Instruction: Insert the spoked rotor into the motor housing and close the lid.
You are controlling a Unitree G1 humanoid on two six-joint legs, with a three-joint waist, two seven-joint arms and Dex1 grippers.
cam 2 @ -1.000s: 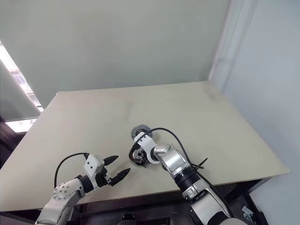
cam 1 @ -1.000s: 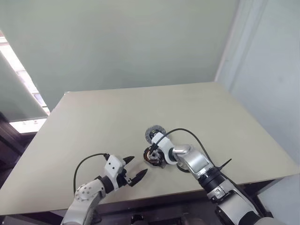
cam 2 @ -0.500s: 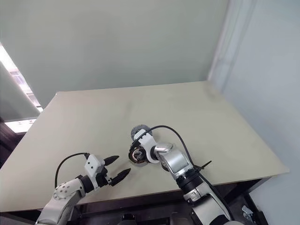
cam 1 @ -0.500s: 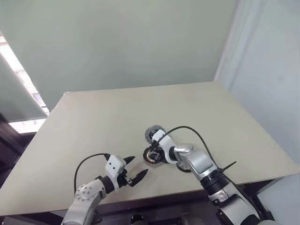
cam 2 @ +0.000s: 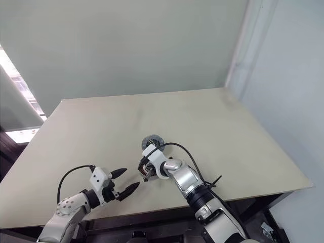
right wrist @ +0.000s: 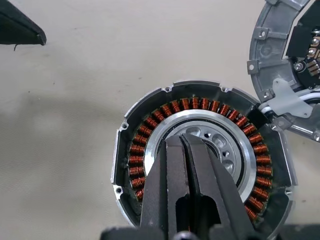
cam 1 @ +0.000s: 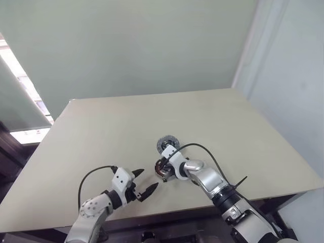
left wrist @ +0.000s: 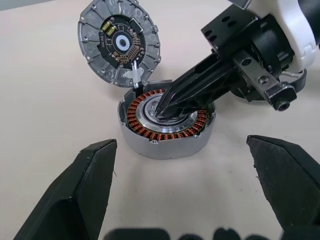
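Motor housing [left wrist: 165,122] sits on the table [cam 1: 101,131] beside its hinged lid [left wrist: 119,42], and the right gripper [left wrist: 165,107], fingers pressed together on its silver centre, could scrape the copper windings [right wrist: 150,131] or shove it if it slips, while the left gripper [cam 1: 143,183] waits spread wide.

Beige worktop [cam 1: 126,126], plain matte surface, far edge against a pale green wall [cam 1: 126,45]. Pale grey wall [cam 1: 288,76] along my right. Bright window strip [cam 1: 17,71] off the far left corner, dark floor below it.
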